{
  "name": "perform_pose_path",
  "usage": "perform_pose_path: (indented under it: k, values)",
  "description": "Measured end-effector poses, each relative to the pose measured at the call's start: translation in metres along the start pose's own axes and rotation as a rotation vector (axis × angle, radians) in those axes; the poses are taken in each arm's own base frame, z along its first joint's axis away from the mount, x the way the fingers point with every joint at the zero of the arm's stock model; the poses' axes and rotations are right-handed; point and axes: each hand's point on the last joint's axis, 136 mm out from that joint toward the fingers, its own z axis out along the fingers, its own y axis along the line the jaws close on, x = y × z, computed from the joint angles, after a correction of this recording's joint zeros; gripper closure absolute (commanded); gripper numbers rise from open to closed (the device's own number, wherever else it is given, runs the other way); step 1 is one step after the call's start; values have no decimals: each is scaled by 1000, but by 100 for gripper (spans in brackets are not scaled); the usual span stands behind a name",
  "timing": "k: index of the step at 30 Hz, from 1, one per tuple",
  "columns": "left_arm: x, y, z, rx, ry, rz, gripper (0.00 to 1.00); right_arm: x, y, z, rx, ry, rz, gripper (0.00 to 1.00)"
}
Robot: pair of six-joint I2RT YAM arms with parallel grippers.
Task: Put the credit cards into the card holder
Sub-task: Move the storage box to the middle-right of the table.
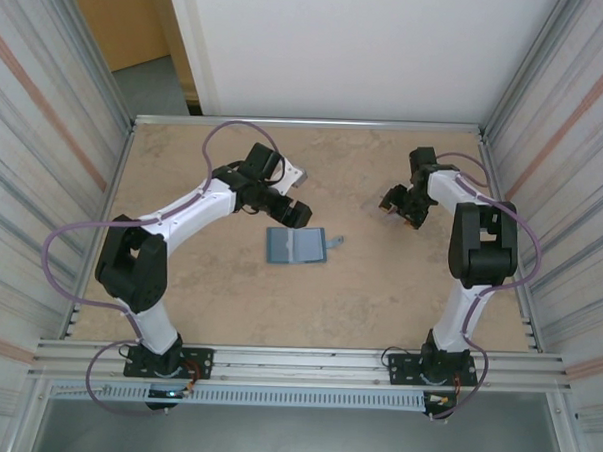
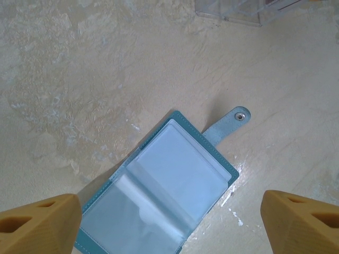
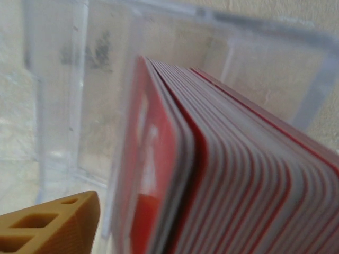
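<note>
A small teal-blue folding card holder (image 1: 297, 246) is seen lying open and flat near the middle of the mottled beige surface (image 1: 228, 303), with its paler blue inner pockets turned upward. In the top view its long axis is laid left to right, and its short tab with the tiny metal snap (image 1: 336, 240) is pointed towards the right arm's side. In the left wrist view the same holder is shown on a diagonal, with the tab at the upper right.

The left claw (image 1: 294, 214) is held just beyond the holder's far edge. Its tan fingers (image 2: 42, 225) are spread wide, well apart from each other, and nothing is gripped between them.

The red plastic credit cards (image 3: 212, 174) are packed as a thick stack, stood on edge inside a clear plastic case (image 3: 106, 79). The right claw (image 1: 403, 203) is placed at that case, on the far right of the surface. One tan finger (image 3: 53, 227) is seen just beside the stack's front card. Whether this claw is gripping cannot be told.
</note>
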Motion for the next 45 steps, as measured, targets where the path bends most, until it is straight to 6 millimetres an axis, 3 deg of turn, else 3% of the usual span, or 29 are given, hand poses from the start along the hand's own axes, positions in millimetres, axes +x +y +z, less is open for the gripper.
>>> perform_pose_path:
  k: [9,13,24,27,30,33,36,41,45]
  values:
    - [-1,0,0,1,-2,-3,12,9,-4,-2,-17,16,-17,58]
    - [-1,-2,0,13,-3,-18,12,19,-6,-8,-18,19,-47,61]
    - [2,-28,6,96,14,-61,16,80,-6,-19,-19,71,-179,64]
    - [8,-43,16,135,47,-73,26,97,-3,-21,-21,84,-213,58]
    - [9,-58,28,181,79,-92,36,113,-3,-21,-20,99,-233,39]
    - [2,-72,42,225,102,-101,45,115,-2,-26,-22,90,-239,26]
    - [-10,-88,54,262,119,-101,60,112,-2,-39,-34,61,-245,22]
    - [-38,-114,68,333,117,-95,97,97,-2,-72,-73,-10,-220,22]
    - [-50,-125,87,365,131,-87,100,77,-7,-88,-87,-60,-181,22]
